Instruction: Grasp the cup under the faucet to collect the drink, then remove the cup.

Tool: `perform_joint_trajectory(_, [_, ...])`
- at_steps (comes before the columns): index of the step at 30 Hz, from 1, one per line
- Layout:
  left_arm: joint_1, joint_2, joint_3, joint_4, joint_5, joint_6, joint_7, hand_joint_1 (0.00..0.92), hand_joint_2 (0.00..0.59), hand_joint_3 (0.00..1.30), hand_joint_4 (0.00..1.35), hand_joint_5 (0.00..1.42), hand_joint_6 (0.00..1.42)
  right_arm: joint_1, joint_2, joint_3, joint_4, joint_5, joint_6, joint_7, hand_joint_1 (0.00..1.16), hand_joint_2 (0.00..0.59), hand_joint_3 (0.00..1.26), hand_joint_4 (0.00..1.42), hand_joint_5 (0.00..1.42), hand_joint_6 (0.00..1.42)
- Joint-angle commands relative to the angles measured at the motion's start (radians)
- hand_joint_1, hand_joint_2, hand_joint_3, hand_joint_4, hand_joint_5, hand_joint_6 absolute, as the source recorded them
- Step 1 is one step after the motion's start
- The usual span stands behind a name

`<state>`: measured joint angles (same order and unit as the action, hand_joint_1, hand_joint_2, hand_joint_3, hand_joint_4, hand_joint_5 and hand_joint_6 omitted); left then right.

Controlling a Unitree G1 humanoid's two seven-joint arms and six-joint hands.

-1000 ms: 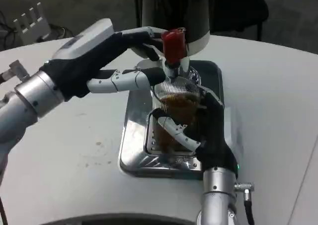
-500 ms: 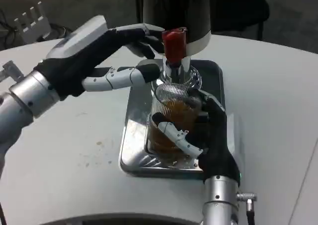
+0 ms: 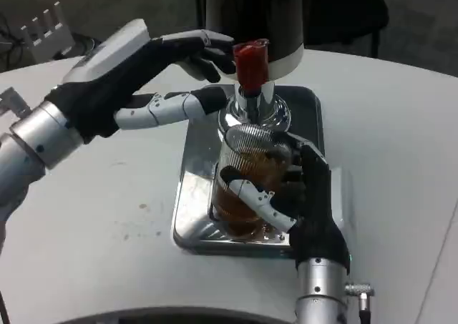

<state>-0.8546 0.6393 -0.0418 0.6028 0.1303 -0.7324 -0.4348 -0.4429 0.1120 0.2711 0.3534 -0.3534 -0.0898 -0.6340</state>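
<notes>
The right hand [image 3: 304,202] wraps the cup [image 3: 249,181] from the side, fingers curled around its lower wall and thumb across the front, so the cup is gripped. The cup is held above the steel drip tray [image 3: 192,195], just in front of the faucet [image 3: 250,99], and holds amber drink to roughly two-thirds of its height. The left hand [image 3: 136,70] reaches in from the left, its fingers spread and holding nothing, their tips near the red tap handle [image 3: 250,63]; whether they touch it I cannot tell.

The cup looks like clear ribbed plastic, thin-walled and likely to flex if squeezed hard. With liquid in it, it is probably moderately heavy and top-sloshing, and any drips would make the wall slippery. A mid-to-low hold around the wall, as now, seems best, keeping it upright while drawing it away from the faucet.

The tray sits on a white rounded surface [image 3: 107,231], with faint stains to the left of the tray. The dark dispenser body [image 3: 250,9] rises behind. Beyond lies a grey floor and a white rack-like object [image 3: 44,27] at upper left.
</notes>
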Motion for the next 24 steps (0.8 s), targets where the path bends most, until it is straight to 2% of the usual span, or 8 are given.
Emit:
perform_joint_trajectory(1, [0.008, 0.007, 0.023, 0.009, -0.013, -0.017, 0.007, 0.0, 0.11, 0.33, 0.37, 0.42, 0.41, 0.026, 0.034, -0.001, -0.077, -0.023, -0.018, 0.009, 0.73, 0.228, 0.63, 0.71, 0.8, 0.77])
perform_joint_trajectory(13, [0.02, 0.013, 0.069, -0.012, -0.044, -0.021, 0.004, 0.0, 0.115, 0.34, 0.38, 0.44, 0.43, 0.135, 0.014, 0.005, -0.209, -0.054, 0.003, 0.077, 0.76, 0.213, 0.68, 0.75, 0.87, 0.85])
perform_joint_trajectory(24, [0.066, 0.033, 0.113, -0.053, -0.083, -0.01, -0.007, 0.0, 0.112, 0.35, 0.39, 0.44, 0.43, 0.197, 0.007, 0.01, -0.296, -0.066, 0.02, 0.113, 0.77, 0.212, 0.69, 0.77, 0.9, 0.88])
